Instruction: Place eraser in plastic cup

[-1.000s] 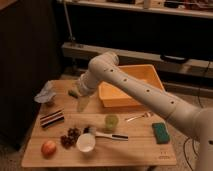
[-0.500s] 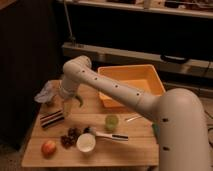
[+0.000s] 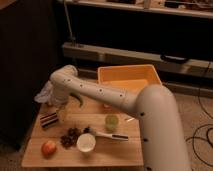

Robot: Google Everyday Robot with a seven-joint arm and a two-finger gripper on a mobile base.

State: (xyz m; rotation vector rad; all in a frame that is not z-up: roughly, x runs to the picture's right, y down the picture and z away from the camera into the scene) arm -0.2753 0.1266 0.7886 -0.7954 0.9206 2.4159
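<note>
While my arm [image 3: 100, 95] stretches over the desk [image 3: 115, 152], hand [image 3: 62, 114] just beside the eraser [image 3: 49, 120], spread wide, gripping nothing, plastic cup [image 3: 111, 121] well apart

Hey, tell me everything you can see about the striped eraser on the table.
The eraser is a small flat rectangular block with lengthwise black, white and reddish stripes. It lies flat near the left edge of the wooden table as the camera sees it, behind the apple. The gripper hangs just to its right, open; whether they touch cannot be told.
</note>
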